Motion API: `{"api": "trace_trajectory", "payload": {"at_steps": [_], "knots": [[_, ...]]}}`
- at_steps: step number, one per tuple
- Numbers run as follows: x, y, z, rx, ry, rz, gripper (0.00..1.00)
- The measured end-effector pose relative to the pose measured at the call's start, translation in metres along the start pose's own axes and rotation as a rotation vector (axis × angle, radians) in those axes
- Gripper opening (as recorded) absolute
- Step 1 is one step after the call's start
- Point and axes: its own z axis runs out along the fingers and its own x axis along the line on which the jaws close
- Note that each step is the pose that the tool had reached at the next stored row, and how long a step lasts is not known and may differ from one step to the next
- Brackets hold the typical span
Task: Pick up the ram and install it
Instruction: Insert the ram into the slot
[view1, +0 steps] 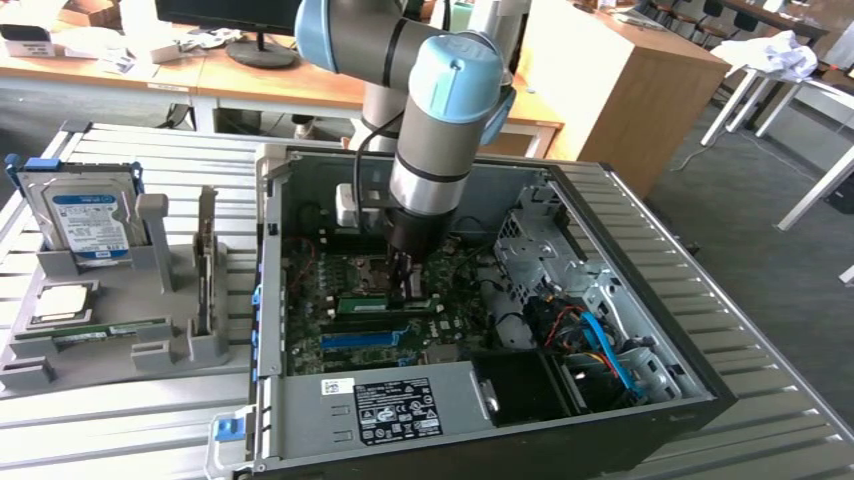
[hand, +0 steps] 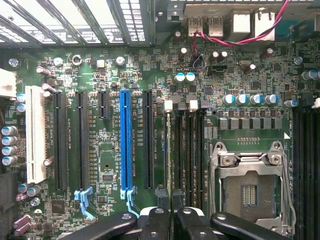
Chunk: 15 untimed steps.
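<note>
My gripper (view1: 408, 285) is down inside the open computer case (view1: 667, 400), just over the motherboard (view1: 350, 345). In the wrist view the ram (hand: 168, 150) appears edge-on as a thin pale strip. It runs along the memory slots (hand: 187, 150) between the blue card slot (hand: 126, 140) and the processor socket (hand: 247, 185). My gripper (hand: 170, 216) is shut on the ram, its dark fingers (hand: 160, 222) pressed close on either side. Whether the ram is seated in a slot I cannot tell. Another green ram stick (view1: 100, 330) lies in the grey holder (view1: 27, 370) at the exterior view's left.
The holder also carries a blue-labelled hard drive (view1: 88, 222) and a square silver processor chip (view1: 64, 302). In the case, a drive cage (view1: 527, 250), coloured cables (view1: 601, 345) and a labelled power supply (view1: 394, 410) surround the board. Desks and a wooden cabinet (view1: 607, 80) stand behind.
</note>
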Motion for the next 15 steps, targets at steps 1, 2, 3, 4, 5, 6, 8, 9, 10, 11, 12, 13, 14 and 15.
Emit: {"api": "trace_trajectory", "payload": {"at_steps": [1,2,3,4,5,6,8,9,10,11,12,13,14,15], "knots": [[0.000,0.0000,0.0000,0.0000,0.0000,0.000,0.13],[0.000,0.0000,0.0000,0.0000,-0.0001,0.000,0.13],[0.000,0.0000,0.0000,0.0000,-0.0001,0.000,0.13],[0.000,-0.0002,0.0002,0.0008,-0.0007,0.000,0.14],[0.000,-0.0004,0.0005,0.0012,-0.0010,-0.001,0.14],[0.000,-0.0003,0.0004,0.0004,-0.0009,-0.001,0.19],[0.000,0.0000,0.0001,0.0001,-0.0001,0.000,0.26],[0.000,0.0000,-0.0003,0.0000,0.0003,0.000,0.26],[0.000,0.0001,-0.0015,0.0000,0.0014,0.000,0.26],[0.000,0.0000,-0.0032,0.0001,0.0019,0.000,0.26],[0.000,0.0000,-0.0062,0.0002,0.0022,0.000,0.26],[0.000,0.0001,-0.0090,0.0002,0.0021,0.000,0.26],[0.000,0.0001,-0.0115,0.0002,0.0021,0.000,0.26],[0.000,0.0001,-0.0135,0.0002,0.0022,0.000,0.26]]}}
